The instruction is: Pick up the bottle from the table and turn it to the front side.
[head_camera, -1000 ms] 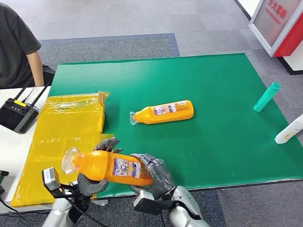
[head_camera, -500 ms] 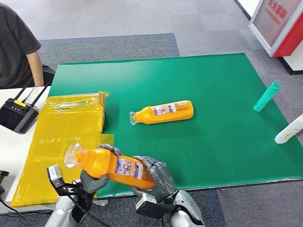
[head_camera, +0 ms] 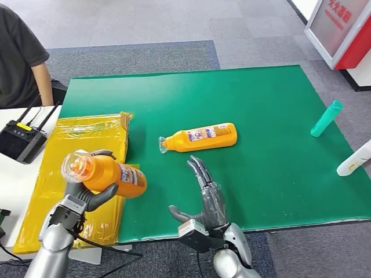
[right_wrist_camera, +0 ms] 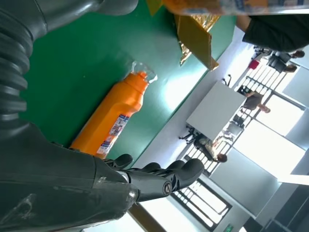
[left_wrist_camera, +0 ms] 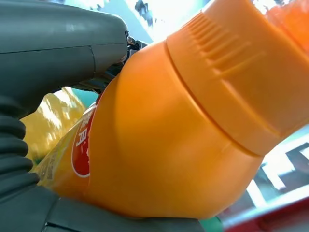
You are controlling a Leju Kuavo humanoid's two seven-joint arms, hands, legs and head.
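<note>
My left hand grips an orange bottle above the table's near left corner, its clear cap pointing left and toward me. Up close in the left wrist view, the bottle's neck fills the space beside my thumb. My right hand stands apart from it to the right, fingers spread and pointing up, holding nothing. A second orange bottle lies on its side on the green mat, cap to the left; in the right wrist view it lies beyond my open fingers.
A cardboard box wrapped in yellow tape covers the mat's left edge. A teal tube and a white bottle stand at the far right. A person in black sits at back left beside a black controller on a white table.
My right hand let go of the bottle and opened, fingers raised. My left hand carried the bottle up and to the left, alone.
</note>
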